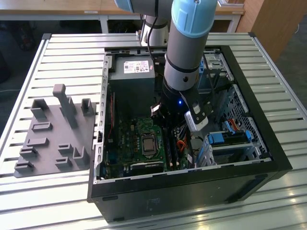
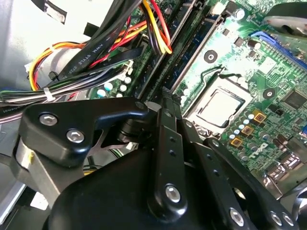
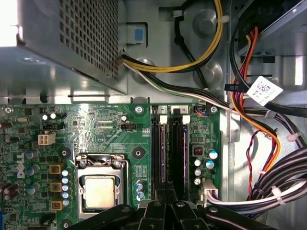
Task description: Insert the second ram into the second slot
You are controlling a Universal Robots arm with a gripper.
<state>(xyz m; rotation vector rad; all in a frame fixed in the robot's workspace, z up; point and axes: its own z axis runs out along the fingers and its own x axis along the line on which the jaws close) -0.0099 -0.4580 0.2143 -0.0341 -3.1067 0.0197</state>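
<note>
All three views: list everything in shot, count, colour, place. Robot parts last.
PC case: 1, black, open, lying on the table.
Table: 1, pale slatted metal, under the case.
Fixture: 1, grey, with upright blocks, at the exterior view's left of the case.
Motherboard: 1, green, on the case floor.
CPU socket: 1, silver, on the motherboard.
RAM slots: 4 visible, black, each pair apparently holding a stick, beside the socket.
Power supply: 1, grey, at the case's far end.
Cables: a bundle, black, yellow, orange and red, beside the RAM slots.
Drive-bay clips: bright blue, at the exterior view's right.
Arm: 1, grey and light blue, reaching into the case.
Gripper: 1, black, over the RAM slots.
</note>
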